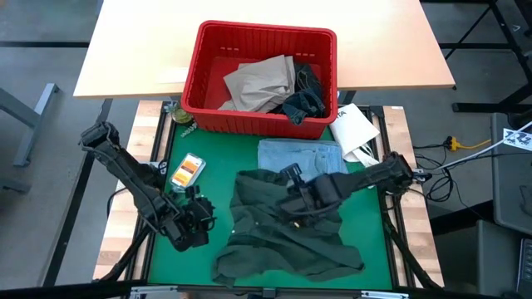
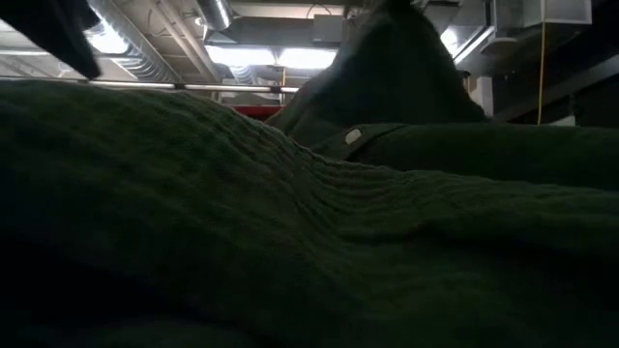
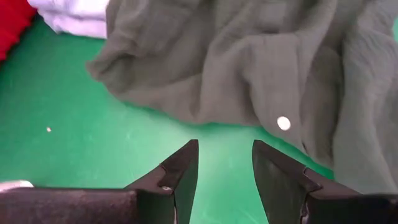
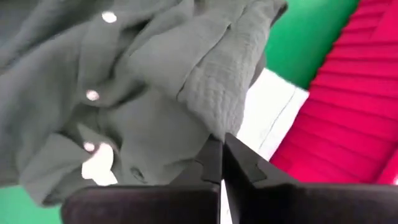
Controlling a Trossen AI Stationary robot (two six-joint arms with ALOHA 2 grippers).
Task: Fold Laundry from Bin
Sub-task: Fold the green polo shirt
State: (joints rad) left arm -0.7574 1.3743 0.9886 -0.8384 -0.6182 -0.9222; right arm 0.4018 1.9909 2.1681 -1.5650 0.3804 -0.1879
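Observation:
The dark green garment (image 1: 283, 237) lies crumpled on the green mat (image 1: 212, 158) and fills the low view (image 2: 290, 242). My right gripper (image 1: 293, 202) is over its middle, shut on a raised part of it (image 4: 222, 146). My left gripper (image 1: 198, 218) hovers open over bare mat just left of the garment, whose edge (image 3: 249, 68) lies ahead of its fingertips (image 3: 225, 155). A light blue garment (image 1: 299, 155) lies flat between the green one and the bin (image 1: 199, 66). The bin holds tan trousers (image 1: 262, 83) and dark blue jeans (image 1: 306, 95). My right gripper pinches a raised fold of the dark green garment (image 4: 214, 121) between its two fingertips, coming from above and slanting down. The cloth is pulled up into a peak (image 2: 387, 58) under the fingers. The rest of the garment lies slack on the mat.
A small orange and white packet (image 1: 187, 170) lies on the mat's left part, near my left arm. A white flat packet (image 1: 353, 129) sits at the bin's right corner. The bin's red wall (image 4: 354, 112) stands close beyond my right gripper. Bare mat shows left of the garments.

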